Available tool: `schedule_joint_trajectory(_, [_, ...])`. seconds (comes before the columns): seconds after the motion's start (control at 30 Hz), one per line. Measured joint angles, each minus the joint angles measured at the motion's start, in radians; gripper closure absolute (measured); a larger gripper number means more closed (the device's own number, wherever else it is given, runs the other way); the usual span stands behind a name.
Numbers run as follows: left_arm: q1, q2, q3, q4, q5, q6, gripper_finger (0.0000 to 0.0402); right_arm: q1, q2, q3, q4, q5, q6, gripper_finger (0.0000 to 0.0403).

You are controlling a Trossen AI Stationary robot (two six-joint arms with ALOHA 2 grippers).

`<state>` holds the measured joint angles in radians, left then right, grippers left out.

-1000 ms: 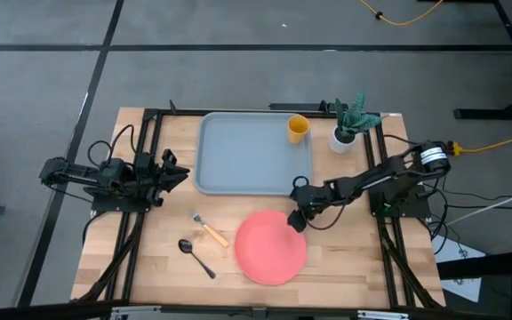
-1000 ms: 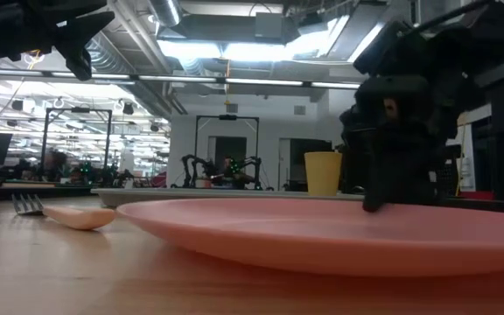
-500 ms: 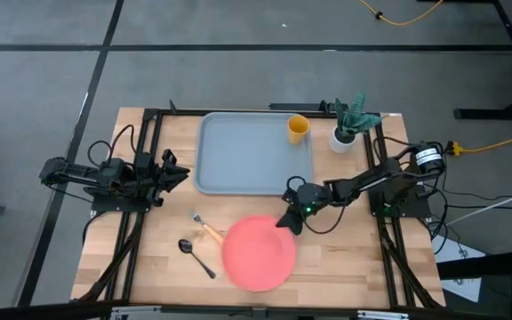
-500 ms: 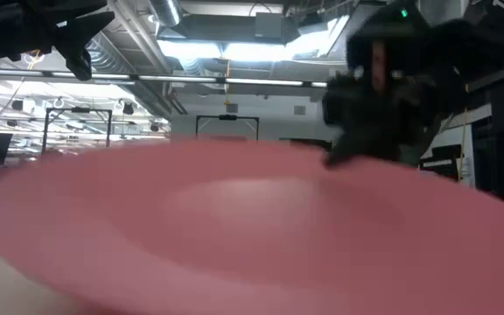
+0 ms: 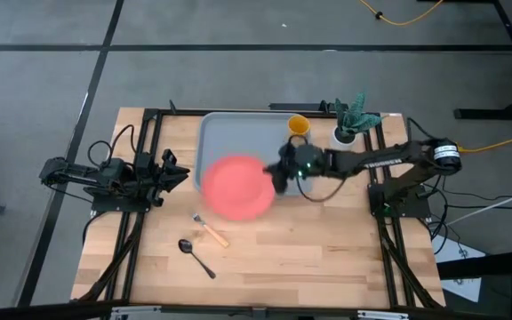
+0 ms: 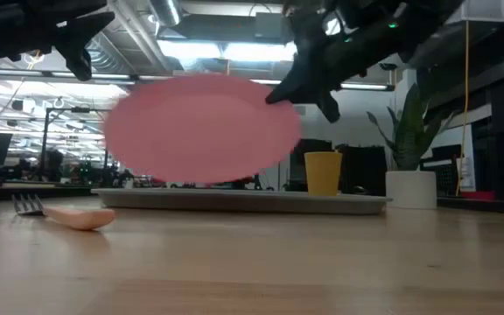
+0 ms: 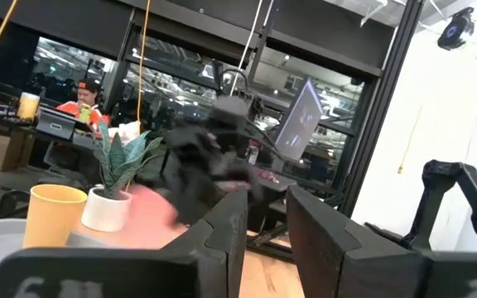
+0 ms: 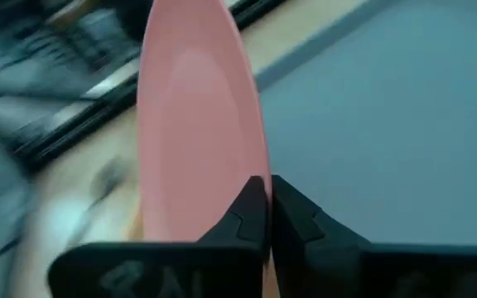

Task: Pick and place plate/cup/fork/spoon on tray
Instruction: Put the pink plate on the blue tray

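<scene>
Plate: the coral-pink plate (image 5: 235, 188) hangs in the air, tilted, over the tray's near left part
Right gripper: the right gripper (image 5: 278, 174) is clamped on the plate's rim
Tray: the tray (image 5: 238, 133) lies at the table's far side
Cup: the cup (image 5: 299, 124) stands in the tray's far right corner
Fork: the fork (image 5: 209, 229) lies on the table near the tray
Spoon: the spoon (image 5: 196, 256) lies just beside the fork
Left gripper: the left gripper (image 5: 180, 174) waits at the table's left edge, fingers slightly apart

Even overhead light, ceiling lights (image 6: 234, 48) glaring in low view, plate (image 6: 204, 129) motion-blurred, bg soft
</scene>
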<state>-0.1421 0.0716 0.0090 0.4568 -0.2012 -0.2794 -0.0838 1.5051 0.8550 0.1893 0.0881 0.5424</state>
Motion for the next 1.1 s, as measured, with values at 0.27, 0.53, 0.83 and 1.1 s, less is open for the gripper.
schedule_joint_trajectory(0.27, [0.0, 0.0, 0.0, 0.0, 0.0, -0.002, 0.0321, -0.177, 0.008, 0.098, -0.007, 0.089, 0.049, 0.04])
schedule_joint_trajectory(0.53, [0.0, 0.0, 0.0, 0.0, 0.0, -0.008, 0.0321, -0.282, 0.097, 0.12, -0.224, -0.005, 0.262, 0.04])
schedule_joint_trajectory(0.83, [0.0, 0.0, 0.0, 0.0, 0.001, -0.008, 0.0321, -0.274, 0.214, 0.122, -0.199, 0.031, 0.397, 0.04])
schedule_joint_trajectory(1.1, [0.0, 0.0, 0.0, 0.0, 0.001, -0.008, 0.0321, -0.284, 0.223, 0.122, -0.224, 0.032, 0.364, 0.0358])
